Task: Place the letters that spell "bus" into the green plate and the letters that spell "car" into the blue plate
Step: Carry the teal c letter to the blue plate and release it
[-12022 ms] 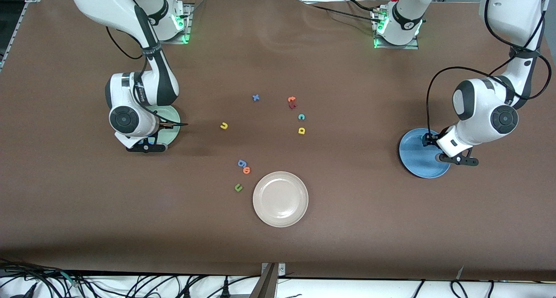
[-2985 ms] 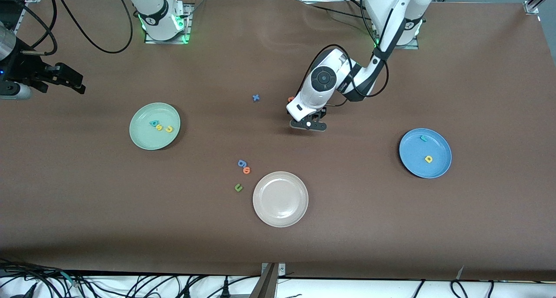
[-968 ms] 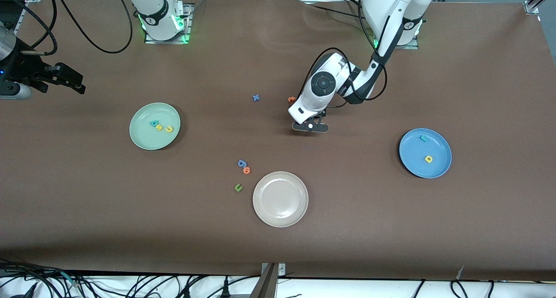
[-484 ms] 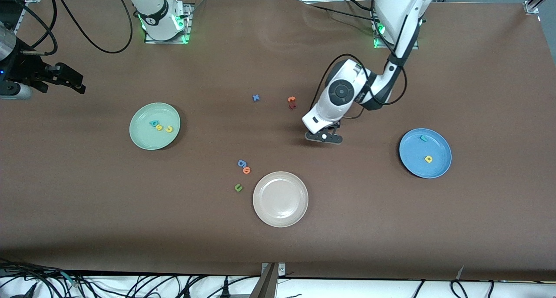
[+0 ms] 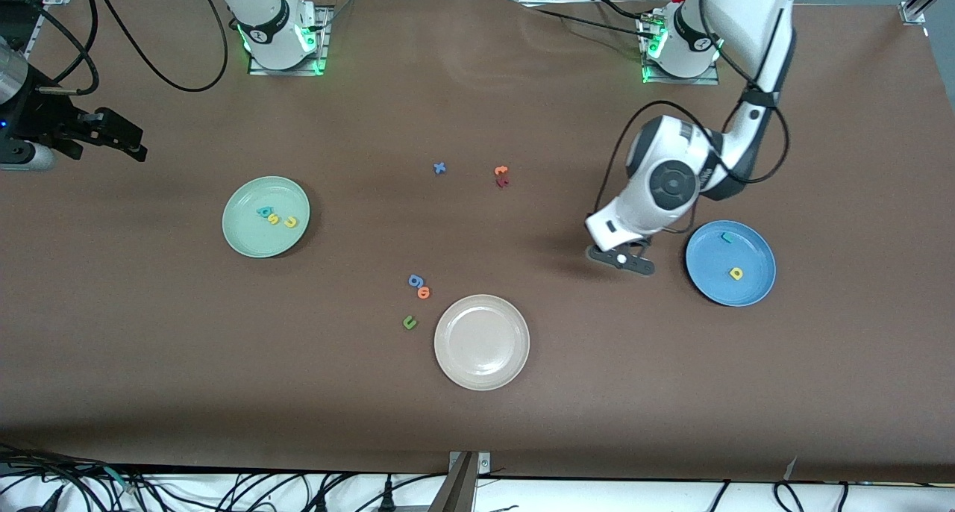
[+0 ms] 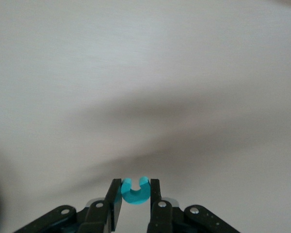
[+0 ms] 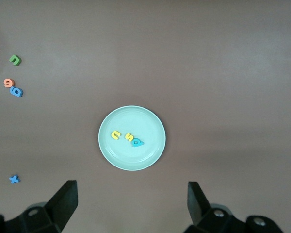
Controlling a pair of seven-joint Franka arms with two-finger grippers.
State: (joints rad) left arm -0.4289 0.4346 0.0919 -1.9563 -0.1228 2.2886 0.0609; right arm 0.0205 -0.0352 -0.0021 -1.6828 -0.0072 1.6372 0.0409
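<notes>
The teal c is pinched between the fingers of my left gripper, which is shut on it. That left gripper hangs over bare table just beside the blue plate, on its side toward the table's middle. A teal r and a yellow a lie in the blue plate. The green plate holds the teal b, yellow s and yellow-orange u. My right gripper waits high above the green plate, open and empty.
A beige-white plate sits nearer the front camera at mid-table. Beside it lie a blue g, an orange letter and a green u. A blue x, an orange t and a dark red letter lie farther back.
My left gripper has carried the teal c from the middle of the table, beside the orange t, toward the blue plate. The right arm has risen and opened its gripper.
</notes>
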